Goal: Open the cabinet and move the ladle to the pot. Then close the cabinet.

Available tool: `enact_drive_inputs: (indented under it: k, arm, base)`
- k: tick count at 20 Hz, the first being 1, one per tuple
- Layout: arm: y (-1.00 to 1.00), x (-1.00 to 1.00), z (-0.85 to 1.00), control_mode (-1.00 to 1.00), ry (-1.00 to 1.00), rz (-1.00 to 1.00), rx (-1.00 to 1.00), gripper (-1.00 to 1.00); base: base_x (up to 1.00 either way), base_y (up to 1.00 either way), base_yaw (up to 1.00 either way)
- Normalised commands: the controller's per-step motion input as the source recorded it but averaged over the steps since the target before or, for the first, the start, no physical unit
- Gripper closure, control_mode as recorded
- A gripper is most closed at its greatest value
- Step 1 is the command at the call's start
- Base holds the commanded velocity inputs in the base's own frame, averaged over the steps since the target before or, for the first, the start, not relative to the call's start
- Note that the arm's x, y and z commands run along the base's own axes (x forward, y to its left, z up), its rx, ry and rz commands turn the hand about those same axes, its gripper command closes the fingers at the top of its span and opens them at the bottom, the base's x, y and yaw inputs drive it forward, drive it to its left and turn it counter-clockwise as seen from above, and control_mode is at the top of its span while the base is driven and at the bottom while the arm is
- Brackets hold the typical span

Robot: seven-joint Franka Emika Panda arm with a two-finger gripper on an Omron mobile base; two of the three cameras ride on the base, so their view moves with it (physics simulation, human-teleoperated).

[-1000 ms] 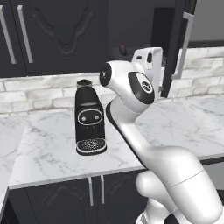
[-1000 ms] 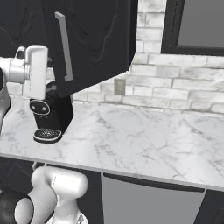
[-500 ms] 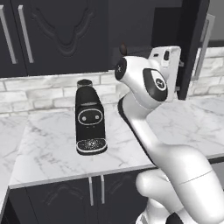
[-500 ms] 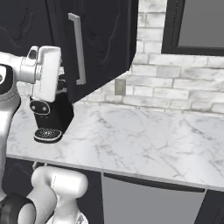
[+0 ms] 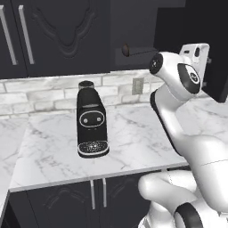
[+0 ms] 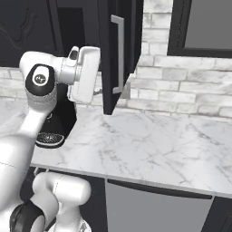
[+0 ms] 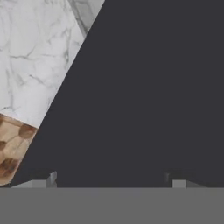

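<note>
Counter (image 6: pixel 154 145) nearest, coffee machine (image 5: pixel 92 120) at its 9 o'clock. Tool (image 6: pixel 97 92) spread, empty, beside cabinet (image 6: pixel 120 50) door, swung open. Ladle (image 5: pixel 140 51) on shelf inside, 12 o'clock. Opening step nearly done; next: reach in, pinch handle.

We see a white marble tabletop (image 5: pixel 133 142) with grey veins running along a pale brick wall, above black under-counter doors. On it stands a black coffee machine (image 5: pixel 91 120), upright, near the wall and well in from the front edge; in the right base view its round base (image 6: pixel 49 138) shows behind the arm, and the marble to its right lies bare. Inside the open cabinet a shelf (image 5: pixel 133 58) carries the ladle (image 5: pixel 133 51), lying on its side.
</note>
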Motion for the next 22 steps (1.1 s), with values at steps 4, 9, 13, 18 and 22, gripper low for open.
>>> enact_drive_inputs:
  k: [4, 9, 13, 18, 22]
  arm:
    - [-0.23, 0.36, -0.01, -1.00, -0.01, 0.04, 0.01, -1.00]
    - [0.14, 0.14, -0.17, -1.00, 0.11, 0.08, 0.00, -1.00]
    - [0.28, -0.23, -0.08, -1.00, -0.03, 0.03, 0.16, -1.00]
    - [0.55, -0.10, 0.02, -1.00, -0.03, 0.15, 0.23, -1.00]
    - [0.59, 0.00, 0.00, -1.00, 0.00, 0.28, 0.28, -1.00]
  base:
    - [0.00, 0.00, 0.00]
    - [0.00, 0.00, 0.00]
    - [0.00, 0.00, 0.00]
    - [0.00, 0.00, 0.00]
    - [0.00, 0.00, 0.00]
